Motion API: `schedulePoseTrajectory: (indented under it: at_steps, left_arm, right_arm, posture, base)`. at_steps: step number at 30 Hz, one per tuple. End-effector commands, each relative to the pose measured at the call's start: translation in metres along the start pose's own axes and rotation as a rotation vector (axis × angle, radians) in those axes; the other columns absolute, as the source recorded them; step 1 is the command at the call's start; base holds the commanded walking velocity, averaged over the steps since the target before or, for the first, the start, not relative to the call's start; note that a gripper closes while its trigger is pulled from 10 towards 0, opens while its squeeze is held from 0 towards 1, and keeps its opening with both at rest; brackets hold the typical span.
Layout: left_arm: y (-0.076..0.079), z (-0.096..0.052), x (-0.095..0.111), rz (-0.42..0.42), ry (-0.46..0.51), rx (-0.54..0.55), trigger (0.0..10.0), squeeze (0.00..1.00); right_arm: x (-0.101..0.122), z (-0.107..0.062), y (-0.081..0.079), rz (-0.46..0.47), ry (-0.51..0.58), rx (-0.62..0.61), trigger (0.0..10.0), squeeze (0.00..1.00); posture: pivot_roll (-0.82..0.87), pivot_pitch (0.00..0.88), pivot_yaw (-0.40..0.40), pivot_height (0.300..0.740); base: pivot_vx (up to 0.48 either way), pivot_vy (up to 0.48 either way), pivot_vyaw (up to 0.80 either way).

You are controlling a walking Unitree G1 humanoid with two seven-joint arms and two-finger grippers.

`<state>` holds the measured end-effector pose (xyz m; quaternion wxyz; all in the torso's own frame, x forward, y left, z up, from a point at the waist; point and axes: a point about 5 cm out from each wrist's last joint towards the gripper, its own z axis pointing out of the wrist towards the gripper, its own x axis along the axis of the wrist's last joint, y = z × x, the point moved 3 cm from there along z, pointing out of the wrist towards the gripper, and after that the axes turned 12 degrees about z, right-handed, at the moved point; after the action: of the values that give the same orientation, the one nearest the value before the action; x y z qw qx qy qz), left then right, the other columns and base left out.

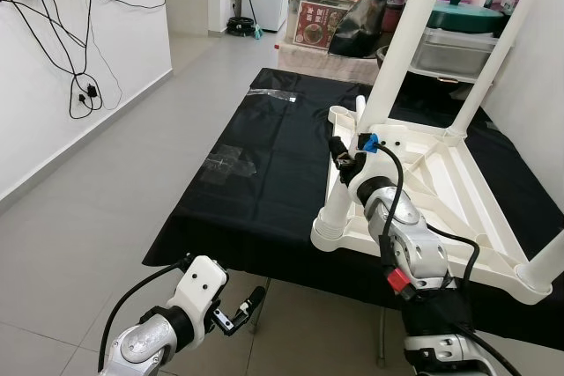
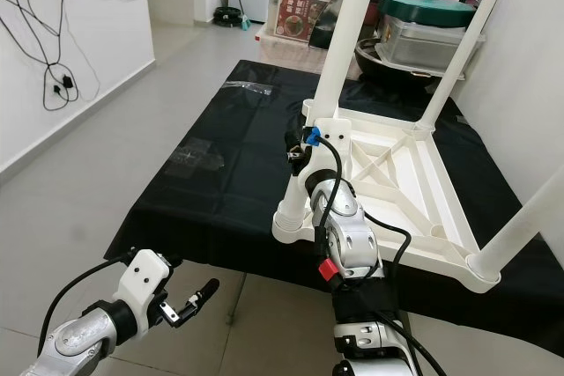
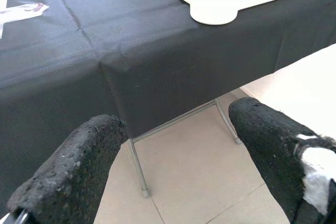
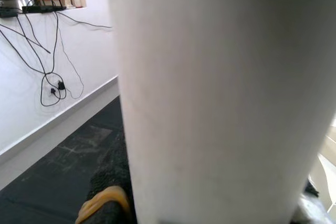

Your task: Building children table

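A white plastic children's table [image 1: 441,182] lies upside down on a black-covered table [image 1: 247,191]. Two of its legs point up: one at the back right, one [image 1: 548,261] at the front right. At its front left corner a loose white leg [image 1: 333,213] stands upright. My right gripper [image 1: 345,158] is shut on that leg about halfway up. The right wrist view shows the leg [image 4: 220,93] close up between the fingers. My left gripper [image 1: 245,307] hangs open and empty below the table's front edge, its fingers [image 3: 79,166] spread apart.
Storage boxes and pots [image 1: 458,19] crowd the back right. Cables [image 1: 79,85] hang on the white wall at left, above open tiled floor. Clear tape patches [image 1: 231,163] lie on the cloth. A thin metal table leg [image 3: 137,166] stands under the front edge.
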<state>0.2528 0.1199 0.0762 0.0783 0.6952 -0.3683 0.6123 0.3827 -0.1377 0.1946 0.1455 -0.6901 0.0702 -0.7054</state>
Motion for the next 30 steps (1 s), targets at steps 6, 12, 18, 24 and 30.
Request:
schedulePoseTrajectory:
  at_steps: [6,12,18,24,30]
  left_arm:
    - [0.004,0.004,0.0,0.006,0.005,-0.02,10.0,0.0]
    - [0.005,0.004,0.0,0.005,0.005,-0.022,10.0,0.0]
    - [0.005,0.004,0.001,0.006,0.005,-0.021,10.0,0.0]
    - [0.005,0.003,0.0,0.006,0.005,-0.023,10.0,0.0]
    - [0.005,0.004,0.0,0.005,0.005,-0.025,10.0,0.0]
  right_arm:
    - [-0.006,-0.003,0.01,-0.015,-0.021,-0.035,10.0,0.04]
    - [-0.004,-0.003,0.009,-0.015,-0.01,-0.029,10.0,0.05]
    - [-0.002,-0.003,0.008,-0.016,-0.004,-0.024,10.0,0.07]
    - [-0.001,-0.003,0.004,-0.023,0.003,-0.008,10.0,0.44]
    - [0.006,-0.003,0.0,-0.042,0.023,0.013,10.0,0.24]
  posture:
    - [0.04,0.0,-0.112,0.74]
    - [0.04,0.0,-0.112,0.74]
    - [0.04,0.0,-0.112,0.74]
    - [0.04,0.0,-0.11,0.74]
    - [0.04,0.0,-0.109,0.74]
  base:
    - [0.0,0.0,0.0]
    - [0.0,0.0,0.0]
    - [0.0,0.0,0.0]
    - [0.0,0.0,0.0]
    - [0.0,0.0,0.0]
